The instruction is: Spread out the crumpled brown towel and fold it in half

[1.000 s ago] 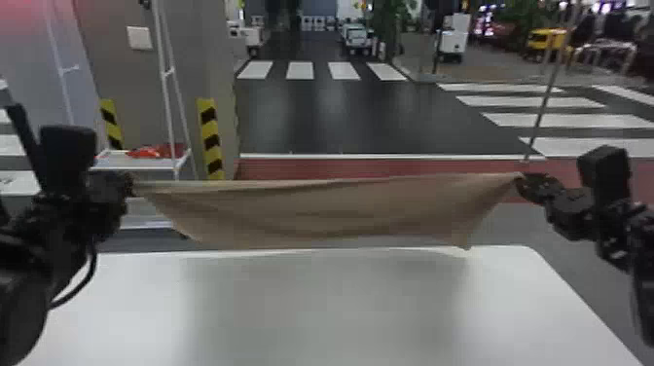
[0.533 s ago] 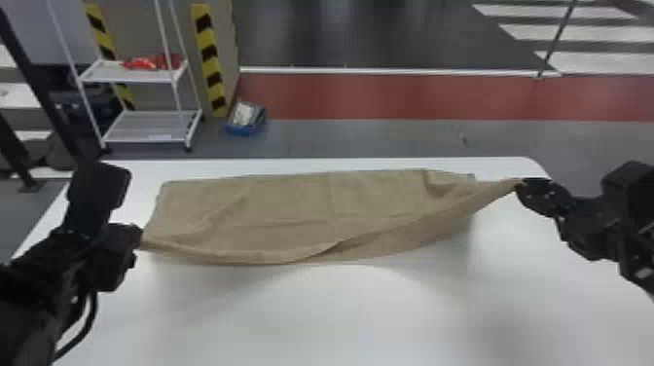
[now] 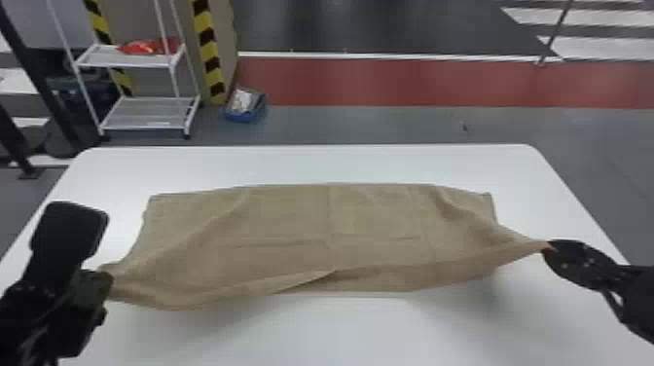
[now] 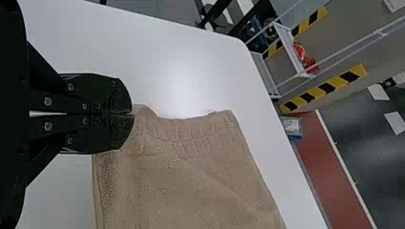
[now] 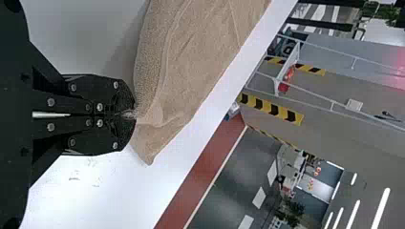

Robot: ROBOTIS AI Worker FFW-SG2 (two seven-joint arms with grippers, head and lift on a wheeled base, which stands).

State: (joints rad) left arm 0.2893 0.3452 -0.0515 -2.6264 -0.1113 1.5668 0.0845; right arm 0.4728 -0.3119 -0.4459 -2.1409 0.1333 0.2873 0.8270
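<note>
The brown towel (image 3: pixel 311 228) lies stretched wide across the white table, its far part flat and its near edge lifted at both ends. At its near left corner is my left gripper (image 3: pixel 108 282); in the left wrist view that gripper (image 4: pixel 133 114) is shut on the towel (image 4: pixel 191 176). My right gripper (image 3: pixel 549 247) holds the near right corner a little above the table. The right wrist view has the right gripper (image 5: pixel 133 114) shut on a pinch of the towel (image 5: pixel 191 62). A loose fold runs along the near edge between the grippers.
The white table (image 3: pixel 311 163) extends beyond the towel on its far side, with rounded far corners. Past it on the floor stand a white shelf rack (image 3: pixel 141 114) at the left and a small blue box (image 3: pixel 245 116).
The towel came down from hanging in the air onto the table, and its near edge was drawn nearer. Both grippers moved lower and nearer with it. The head view tilted downward.
</note>
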